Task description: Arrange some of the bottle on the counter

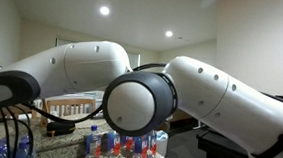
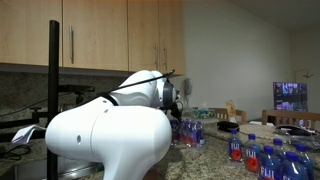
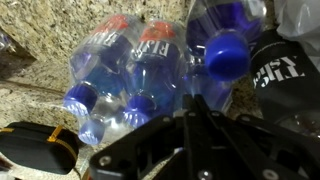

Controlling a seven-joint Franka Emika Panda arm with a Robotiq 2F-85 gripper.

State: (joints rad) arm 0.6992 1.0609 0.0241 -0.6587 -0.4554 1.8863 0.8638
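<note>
Seen from above in the wrist view, a tight group of clear bottles [image 3: 135,60] with blue caps and red-and-blue labels stands on the speckled counter [image 3: 50,40]. One more bottle with a big blue cap [image 3: 225,55] is at their right. My gripper [image 3: 192,100] comes in from the bottom edge, its two black fingers pressed together and shut on nothing. Its tips are at the near side of the group; contact cannot be told. In the first exterior view the arm hides the gripper, with bottles [image 1: 127,145] [image 2: 190,130] under it.
A black object with a yellow edge [image 3: 35,150] lies at the lower left of the wrist view, and a dark package with white lettering [image 3: 285,70] at the right. More bottles [image 2: 275,160] crowd the counter's near right. Wooden chairs [image 1: 69,107] stand behind, cables [image 1: 7,140] at the left.
</note>
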